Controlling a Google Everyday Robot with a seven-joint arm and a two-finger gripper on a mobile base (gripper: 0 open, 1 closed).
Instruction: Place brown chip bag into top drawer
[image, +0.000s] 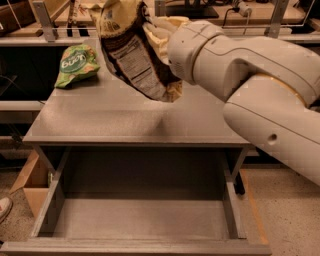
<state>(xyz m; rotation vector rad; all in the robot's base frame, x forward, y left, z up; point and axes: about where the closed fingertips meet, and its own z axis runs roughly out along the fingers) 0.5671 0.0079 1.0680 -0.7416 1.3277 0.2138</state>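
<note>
— Gripper (159, 31) at 12 o'clock: what's it got?
— It's clamped on your brown chip bag (131, 55), held in air over the cabinet top (125, 122).
— Bag's axis?
— Runs approx 11 to 5 o'clock, grey printed back facing you. Top drawer (140, 220) at 6, pulled open, only its floor showing. Green chip bag (75, 65) lies on the cabinet at 10.

The end effector (159, 31) hangs above the far side of the tabletop (125, 120), clamped on the brown chip bag (131, 50), though the bag covers most of that grip. The bag's top runs off the upper edge. The arm (270, 100) is cut off at right. The top drawer (135, 247) loses its near rim at the bottom edge. At left, a cardboard box (31, 185) sits half behind the drawer wall, and a shoe (4, 207) is clipped.
</note>
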